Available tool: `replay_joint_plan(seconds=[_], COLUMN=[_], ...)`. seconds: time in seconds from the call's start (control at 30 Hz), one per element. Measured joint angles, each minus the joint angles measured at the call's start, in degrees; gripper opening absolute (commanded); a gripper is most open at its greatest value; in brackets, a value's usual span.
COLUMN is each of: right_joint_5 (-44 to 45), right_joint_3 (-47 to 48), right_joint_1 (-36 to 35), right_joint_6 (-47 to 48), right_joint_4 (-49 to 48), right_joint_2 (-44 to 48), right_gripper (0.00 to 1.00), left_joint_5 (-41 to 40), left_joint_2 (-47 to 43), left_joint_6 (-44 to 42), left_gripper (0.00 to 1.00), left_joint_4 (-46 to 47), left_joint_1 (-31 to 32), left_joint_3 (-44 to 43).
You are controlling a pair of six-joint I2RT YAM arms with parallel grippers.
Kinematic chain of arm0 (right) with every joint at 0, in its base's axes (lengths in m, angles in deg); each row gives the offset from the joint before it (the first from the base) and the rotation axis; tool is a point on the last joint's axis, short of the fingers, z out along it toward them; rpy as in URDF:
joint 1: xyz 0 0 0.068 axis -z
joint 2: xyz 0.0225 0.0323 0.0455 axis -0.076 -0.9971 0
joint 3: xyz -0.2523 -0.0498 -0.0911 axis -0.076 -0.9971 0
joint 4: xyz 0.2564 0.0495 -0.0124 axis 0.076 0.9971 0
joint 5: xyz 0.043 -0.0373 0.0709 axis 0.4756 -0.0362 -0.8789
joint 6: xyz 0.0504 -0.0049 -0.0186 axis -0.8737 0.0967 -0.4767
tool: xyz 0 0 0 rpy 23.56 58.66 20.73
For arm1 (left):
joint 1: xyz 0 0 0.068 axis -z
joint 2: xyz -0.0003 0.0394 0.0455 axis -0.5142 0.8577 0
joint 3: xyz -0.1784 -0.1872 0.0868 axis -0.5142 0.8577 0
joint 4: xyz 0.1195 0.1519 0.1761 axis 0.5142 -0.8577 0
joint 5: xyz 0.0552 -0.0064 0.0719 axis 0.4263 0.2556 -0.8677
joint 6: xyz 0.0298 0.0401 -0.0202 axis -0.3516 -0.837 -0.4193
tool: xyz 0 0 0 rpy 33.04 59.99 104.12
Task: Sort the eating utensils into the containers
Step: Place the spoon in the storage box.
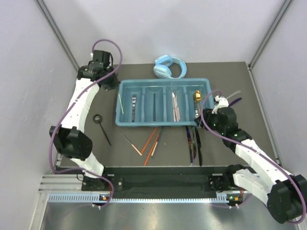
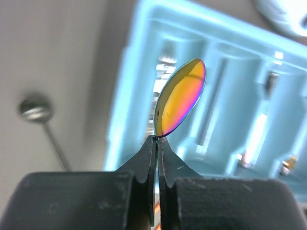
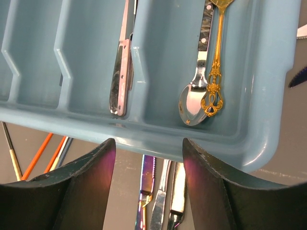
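Left gripper (image 2: 157, 141): clenched on iridescent spoon (image 2: 180, 98), held over tray (image 2: 125, 110) left edge. Right gripper (image 3: 148, 143): spread, empty, at tray's near rim. Handling: align spoon along rightmost slot; lower before release.

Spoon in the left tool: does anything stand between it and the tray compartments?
Nothing visible does. The left tool holds the iridescent spoon beside the left wall of the tray; no object or arm lies between it and the nearest compartment.
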Motion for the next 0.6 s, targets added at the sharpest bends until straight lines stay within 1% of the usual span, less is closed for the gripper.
replay_joint_plan(seconds=[0.17, 0.33, 0.43, 0.6], right_joint_5=[0.81, 1.97, 3.21, 5.53], right_joint_3=[0.0, 0.0, 0.0, -0.02], right_joint_1=[0.07, 0.15, 0.33, 0.35], right_joint_6=[-1.09, -1.79, -2.19, -3.43], right_joint_4=[0.2, 0.22, 0.35, 0.61], right_joint_2=[0.33, 2.01, 3.37, 6.34], right_gripper=[0.58, 0.57, 0.57, 0.57], left_joint_5=[5.29, 10.21, 12.98, 16.48], left_joint_2=[5.81, 16.76, 22.88, 30.34], left_joint_6=[-0.09, -0.5, 0.2, 2.49], left_gripper=[0.0, 0.0, 0.0, 0.0], left_joint_4=[0.28, 1.68, 2.64, 5.35], left_joint_1=[5.33, 14.49, 18.62, 22.53], left_joint_3=[-6.49, -14.08, -18.51, -25.49])
